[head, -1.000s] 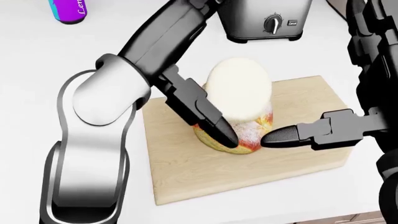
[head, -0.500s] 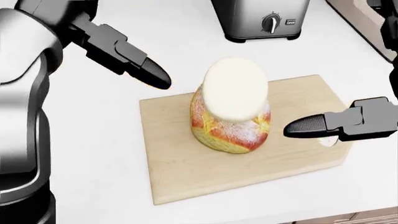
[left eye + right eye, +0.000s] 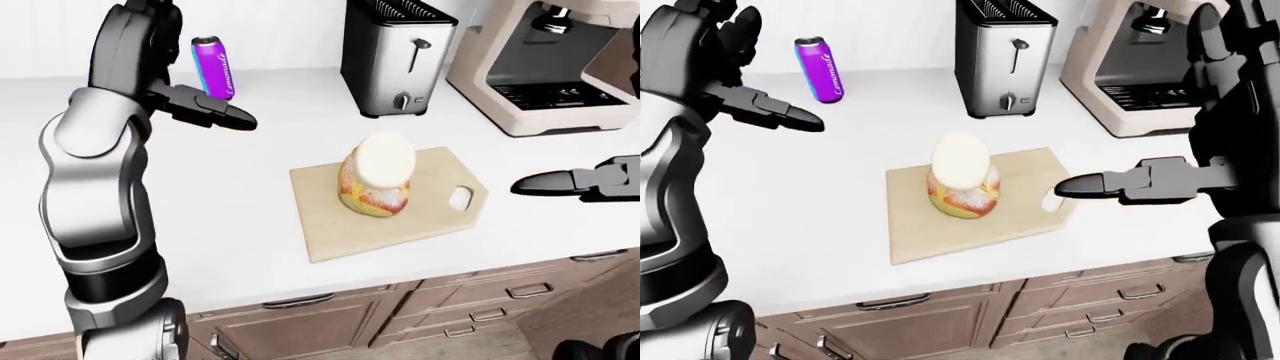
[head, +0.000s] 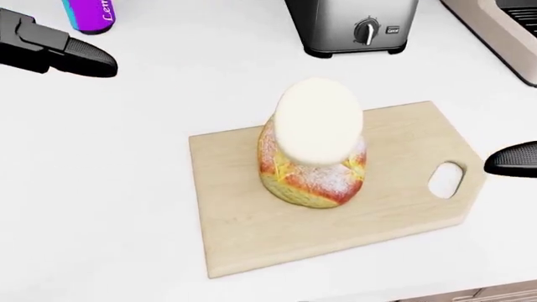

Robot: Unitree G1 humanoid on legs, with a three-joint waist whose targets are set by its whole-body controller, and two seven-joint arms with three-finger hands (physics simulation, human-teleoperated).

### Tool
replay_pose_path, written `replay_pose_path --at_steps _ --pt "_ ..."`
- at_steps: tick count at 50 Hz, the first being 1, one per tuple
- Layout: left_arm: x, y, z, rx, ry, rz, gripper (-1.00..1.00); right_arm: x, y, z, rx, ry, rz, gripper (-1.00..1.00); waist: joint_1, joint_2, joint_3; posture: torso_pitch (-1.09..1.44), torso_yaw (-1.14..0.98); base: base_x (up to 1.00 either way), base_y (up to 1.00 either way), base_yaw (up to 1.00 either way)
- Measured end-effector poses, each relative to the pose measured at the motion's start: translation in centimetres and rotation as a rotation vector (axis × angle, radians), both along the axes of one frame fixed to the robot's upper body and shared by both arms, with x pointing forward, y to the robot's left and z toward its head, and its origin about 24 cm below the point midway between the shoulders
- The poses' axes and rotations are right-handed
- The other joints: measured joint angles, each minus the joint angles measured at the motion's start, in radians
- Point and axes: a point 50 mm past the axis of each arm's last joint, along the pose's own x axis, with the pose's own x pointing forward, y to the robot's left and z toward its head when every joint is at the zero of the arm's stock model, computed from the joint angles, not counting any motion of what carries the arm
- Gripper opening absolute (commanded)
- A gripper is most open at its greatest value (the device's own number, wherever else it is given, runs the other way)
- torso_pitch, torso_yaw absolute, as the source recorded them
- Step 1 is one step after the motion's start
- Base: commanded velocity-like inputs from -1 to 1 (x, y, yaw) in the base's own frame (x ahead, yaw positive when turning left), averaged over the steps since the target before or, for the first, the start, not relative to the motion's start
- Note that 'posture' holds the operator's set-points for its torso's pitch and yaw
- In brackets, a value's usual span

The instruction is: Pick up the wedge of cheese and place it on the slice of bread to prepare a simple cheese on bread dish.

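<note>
- Where the cheese (image 4: 320,121) sits: on top of the bread (image 4: 312,175), near the middle of the cutting board (image 4: 252,220) in the head view; pale cream, smooth, matte, rounded oval face rather than a sharp wedge shape.
- bread: chunky rounded loaf piece, golden-orange crust with red streaks, white floury dusting, rough texture; stands directly on the board.
- cutting board: light wood, flat rectangle, faint grain, oval handle hole at its right end; lies on the white countertop (image 4: 168,94), smooth and plain.
- left hand (image 3: 205,112): black, hard plastic look, fingers extended and empty, up at left of the left-eye view, well apart from the board.
- right hand (image 3: 1130,183): black, fingers stretched out and empty, fingertip just right of the board's handle end, not touching cheese.
- toaster (image 3: 392,58): brushed metal, boxy, dial on its face, above the board.
- lemonade can (image 3: 212,66): purple with teal edge, glossy cylinder, upper left.
- coffee machine (image 3: 545,67): beige plastic, top right.
- wooden cabinet drawers (image 3: 400,315) with metal handles under the counter.
</note>
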Motion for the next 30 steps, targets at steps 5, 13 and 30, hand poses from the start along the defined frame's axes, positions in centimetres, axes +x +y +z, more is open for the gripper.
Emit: replay_pose_path --at_steps 5,13,30 --pt "0.2 0.9 0.2 -0.005 -0.007 0.032 1.00 -0.3 -0.4 0.2 -0.002 0.002 -0.018 1.00 0.001 0.001 0.002 0.00 0.00 0.00 0.00 0.00" --pt "0.4 2.4 0.0 -0.013 -0.001 0.075 1.00 -1.2 -1.5 0.8 -0.003 -0.009 -0.060 1.00 0.001 0.000 0.004 0.00 0.00 0.00 0.00 0.00" --pt "-0.1 4.6 -0.3 -0.027 0.000 0.148 1.00 -2.4 -2.3 1.4 -0.012 -0.022 -0.091 1.00 0.000 -0.004 0.008 0.00 0.00 0.00 0.00 0.00"
